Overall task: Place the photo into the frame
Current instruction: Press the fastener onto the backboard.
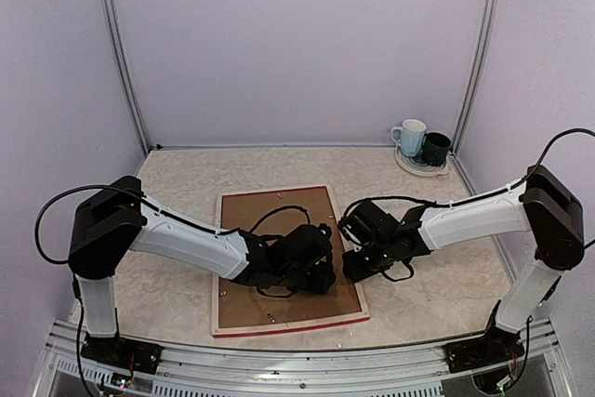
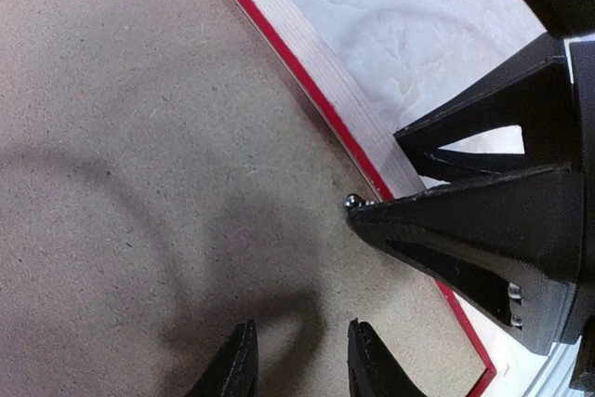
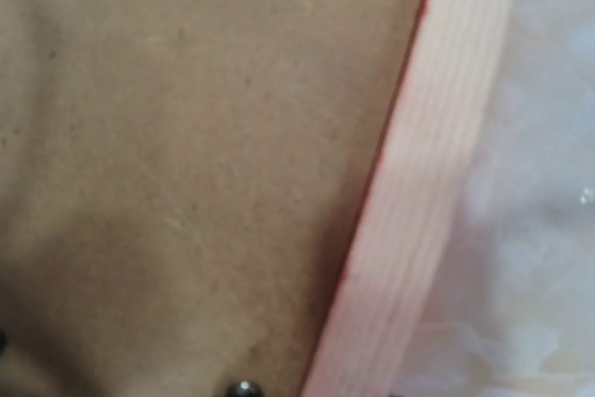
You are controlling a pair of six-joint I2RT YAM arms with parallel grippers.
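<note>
The frame (image 1: 288, 328) lies face down on the table, its pale wood back (image 2: 307, 44) (image 3: 437, 183) up and a thin red edge showing. A brown backing board (image 1: 270, 213) (image 2: 139, 137) (image 3: 186, 137) fills it. The photo is hidden. My left gripper (image 1: 323, 276) (image 2: 299, 360) hovers low over the board near the frame's right side, open, with nothing between its fingers. My right gripper (image 1: 358, 262) (image 2: 376, 174) reaches in from the right with its fingers apart. One tip rests against a small metal pin (image 2: 352, 200) (image 3: 244, 388) at the board's edge. The right wrist view shows none of its own fingers.
A white mug (image 1: 409, 137) and a dark green mug (image 1: 435, 147) stand on a small plate (image 1: 420, 169) at the back right corner. Lilac walls with metal posts close the table on three sides. The left arm's cable loops over the board.
</note>
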